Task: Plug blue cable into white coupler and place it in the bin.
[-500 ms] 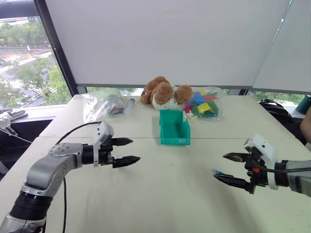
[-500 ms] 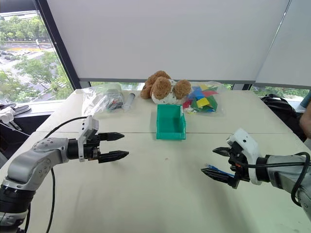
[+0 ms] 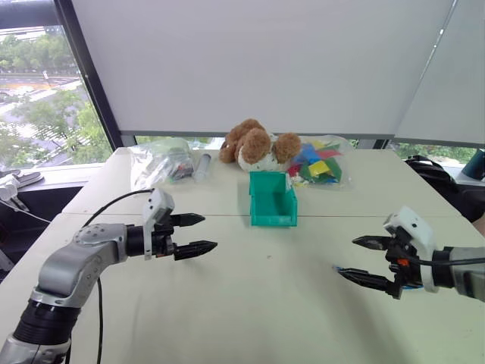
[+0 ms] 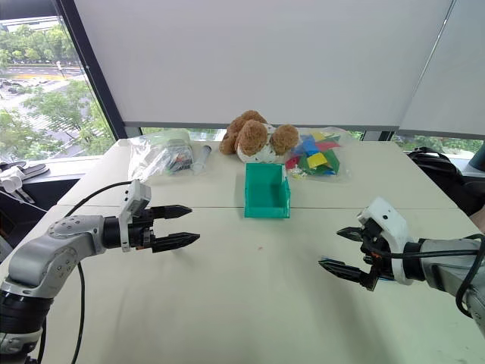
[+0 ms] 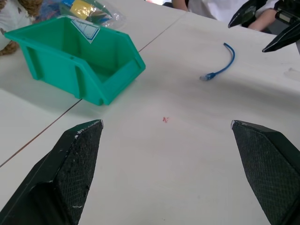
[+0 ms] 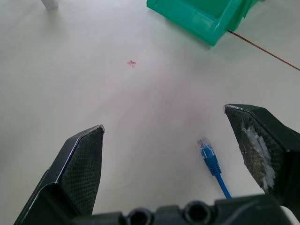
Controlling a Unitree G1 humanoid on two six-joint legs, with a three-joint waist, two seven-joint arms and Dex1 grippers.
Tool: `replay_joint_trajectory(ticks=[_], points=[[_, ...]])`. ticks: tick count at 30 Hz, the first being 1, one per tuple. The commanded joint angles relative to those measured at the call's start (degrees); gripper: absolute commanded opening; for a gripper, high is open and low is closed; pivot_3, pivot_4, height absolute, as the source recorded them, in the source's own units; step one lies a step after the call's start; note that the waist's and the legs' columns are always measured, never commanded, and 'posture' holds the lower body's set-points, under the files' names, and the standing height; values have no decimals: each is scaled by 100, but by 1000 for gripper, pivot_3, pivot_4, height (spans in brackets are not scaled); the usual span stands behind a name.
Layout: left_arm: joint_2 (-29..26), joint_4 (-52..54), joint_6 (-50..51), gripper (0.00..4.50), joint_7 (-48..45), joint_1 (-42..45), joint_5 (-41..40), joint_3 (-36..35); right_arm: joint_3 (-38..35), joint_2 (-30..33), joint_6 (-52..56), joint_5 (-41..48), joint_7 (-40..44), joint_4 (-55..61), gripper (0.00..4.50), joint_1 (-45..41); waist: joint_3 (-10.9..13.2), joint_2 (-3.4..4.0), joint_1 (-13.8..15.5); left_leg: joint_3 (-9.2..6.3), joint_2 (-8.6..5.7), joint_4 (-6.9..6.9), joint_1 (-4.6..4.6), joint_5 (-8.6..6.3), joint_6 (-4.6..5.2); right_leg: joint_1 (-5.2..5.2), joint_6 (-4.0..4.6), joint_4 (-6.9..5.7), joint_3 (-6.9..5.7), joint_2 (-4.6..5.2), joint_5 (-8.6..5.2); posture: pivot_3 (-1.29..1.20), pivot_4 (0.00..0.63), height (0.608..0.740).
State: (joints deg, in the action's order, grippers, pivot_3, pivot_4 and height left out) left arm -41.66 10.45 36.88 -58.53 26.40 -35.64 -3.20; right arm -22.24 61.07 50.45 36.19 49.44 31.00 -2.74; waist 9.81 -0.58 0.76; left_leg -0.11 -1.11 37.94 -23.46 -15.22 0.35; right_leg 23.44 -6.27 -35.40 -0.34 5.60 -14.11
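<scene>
Rightward and slightly farther back, the right gripper (image 4: 347, 251) now hangs above the blue cable (image 5: 219, 68), which lies on the table at the bin's (image 3: 271, 202) four o'clock. Both grippers' fingers stand apart, empty. Next: descend, pinch the plug end.

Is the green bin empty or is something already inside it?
Empty as far as visible: the bin shows bare green interior; the blue cable lies on the table.
</scene>
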Motion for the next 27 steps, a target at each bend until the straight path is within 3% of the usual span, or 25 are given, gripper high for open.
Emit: replay_joint_trajectory(ticks=[1,8,14,27], points=[[39,144,-79,4500,16,121,-53,-92,-142,69,-133,-81,17,-55,4459,-26,0,0,2,0,0,0,0,0,0,0,0,0,0,0,0,0,150,740],[152,75,-140,4500,2,188,21,-15,-29,156,-318,-327,87,-329,4459,-67,0,0,-2,1,-1,0,0,0,0,0,0,0,0,-2,0,0,150,740],[227,48,-185,4500,11,238,77,17,354,340,-1440,-1190,480,-1288,4459,203,0,0,1,2,-3,1,1,0,0,-2,-1,0,-5,-4,0,0,150,740],[316,141,-105,4500,22,291,50,39,1311,-594,-3292,-1780,1365,-4474,4459,-564,1,3,-24,7,-3,6,11,1,0,-7,-19,-14,-4,-14,10,0,150,740]])
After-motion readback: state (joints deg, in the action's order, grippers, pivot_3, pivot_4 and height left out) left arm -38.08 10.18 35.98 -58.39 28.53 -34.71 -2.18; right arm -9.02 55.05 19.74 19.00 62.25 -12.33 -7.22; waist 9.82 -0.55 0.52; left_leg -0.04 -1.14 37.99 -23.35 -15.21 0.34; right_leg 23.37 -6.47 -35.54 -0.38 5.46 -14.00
